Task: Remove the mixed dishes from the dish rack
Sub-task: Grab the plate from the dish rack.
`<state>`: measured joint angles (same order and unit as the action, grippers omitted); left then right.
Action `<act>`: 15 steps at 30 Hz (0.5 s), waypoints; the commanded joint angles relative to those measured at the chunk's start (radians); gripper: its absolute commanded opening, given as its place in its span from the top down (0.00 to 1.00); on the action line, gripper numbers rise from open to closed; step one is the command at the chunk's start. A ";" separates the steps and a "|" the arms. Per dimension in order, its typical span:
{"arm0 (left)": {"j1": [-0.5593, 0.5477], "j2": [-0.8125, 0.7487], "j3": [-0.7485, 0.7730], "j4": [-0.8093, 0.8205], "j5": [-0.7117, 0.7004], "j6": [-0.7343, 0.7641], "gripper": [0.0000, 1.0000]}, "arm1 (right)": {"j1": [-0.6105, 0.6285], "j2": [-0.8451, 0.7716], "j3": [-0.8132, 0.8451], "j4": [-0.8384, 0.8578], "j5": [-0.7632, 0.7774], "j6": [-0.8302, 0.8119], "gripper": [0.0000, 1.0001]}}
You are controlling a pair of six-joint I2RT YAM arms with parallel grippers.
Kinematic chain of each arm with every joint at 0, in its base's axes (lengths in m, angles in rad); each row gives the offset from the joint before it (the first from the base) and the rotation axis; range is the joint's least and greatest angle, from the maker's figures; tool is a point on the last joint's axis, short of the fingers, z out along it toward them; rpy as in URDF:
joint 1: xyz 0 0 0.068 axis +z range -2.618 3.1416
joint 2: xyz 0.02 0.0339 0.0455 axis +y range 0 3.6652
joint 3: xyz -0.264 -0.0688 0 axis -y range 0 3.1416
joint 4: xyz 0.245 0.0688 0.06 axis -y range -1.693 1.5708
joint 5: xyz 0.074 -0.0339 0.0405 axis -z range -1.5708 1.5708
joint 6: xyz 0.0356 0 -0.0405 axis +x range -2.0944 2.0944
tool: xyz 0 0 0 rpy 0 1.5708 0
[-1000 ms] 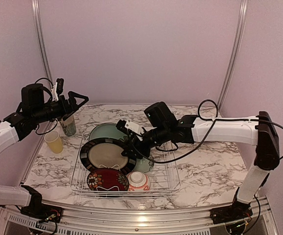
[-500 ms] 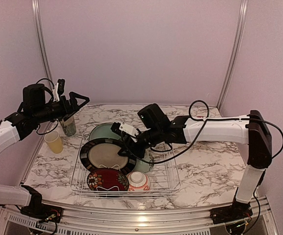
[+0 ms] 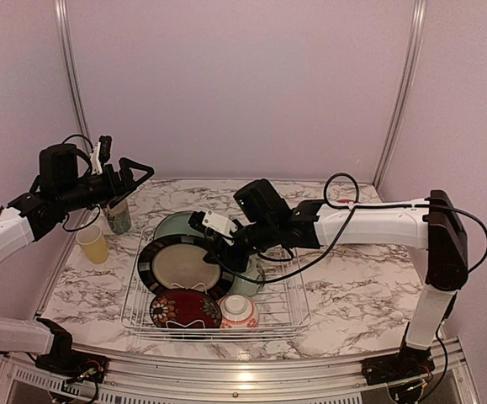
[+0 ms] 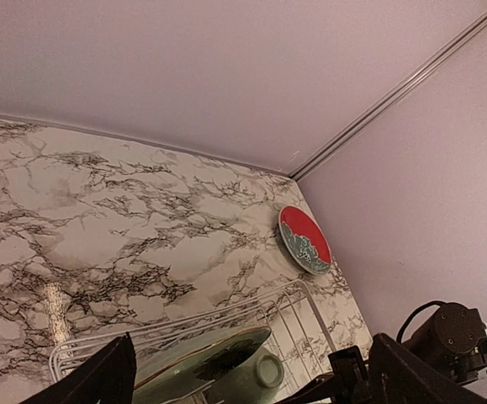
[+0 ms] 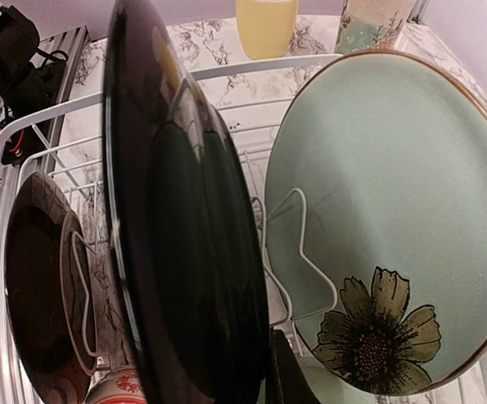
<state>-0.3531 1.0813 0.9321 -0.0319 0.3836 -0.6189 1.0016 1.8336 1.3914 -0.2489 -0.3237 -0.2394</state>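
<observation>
The dish rack (image 3: 298,305) holds a black-rimmed cream plate (image 3: 178,265), a teal floral plate (image 3: 176,225), a dark red floral plate (image 3: 184,309), a red-striped white bowl (image 3: 238,312) and a pale green bowl (image 3: 249,284). My right gripper (image 3: 226,250) is closed on the cream plate's right rim. In the right wrist view the plate's dark back (image 5: 193,252) fills the middle, with one finger (image 5: 292,379) pressed against it. My left gripper (image 3: 135,172) is open and empty in the air above the patterned tall cup (image 3: 119,215). The yellow cup (image 3: 93,244) stands beside it.
A red and teal plate (image 4: 304,240) lies on the marble table near the right wall. In the left wrist view the rack's far corner (image 4: 298,290), the teal plate (image 4: 184,358) and the green bowl (image 4: 264,370) show below. The cups stand left of the rack.
My right gripper has moved left and down onto the cream plate's right rim. The left arm has barely moved. The dishes stay in place.
</observation>
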 commanded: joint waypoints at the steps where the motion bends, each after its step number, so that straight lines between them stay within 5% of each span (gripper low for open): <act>1: -0.006 -0.002 0.019 -0.020 -0.011 0.019 0.01 | 0.020 -0.065 0.043 -0.032 -0.095 0.018 1.00; 15: -0.006 -0.010 0.012 -0.023 -0.017 0.018 0.01 | 0.020 -0.231 0.020 0.067 -0.007 0.091 1.00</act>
<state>-0.3557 1.0813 0.9321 -0.0353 0.3737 -0.6167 1.0103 1.7054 1.3754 -0.3080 -0.2768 -0.2302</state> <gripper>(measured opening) 0.989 0.101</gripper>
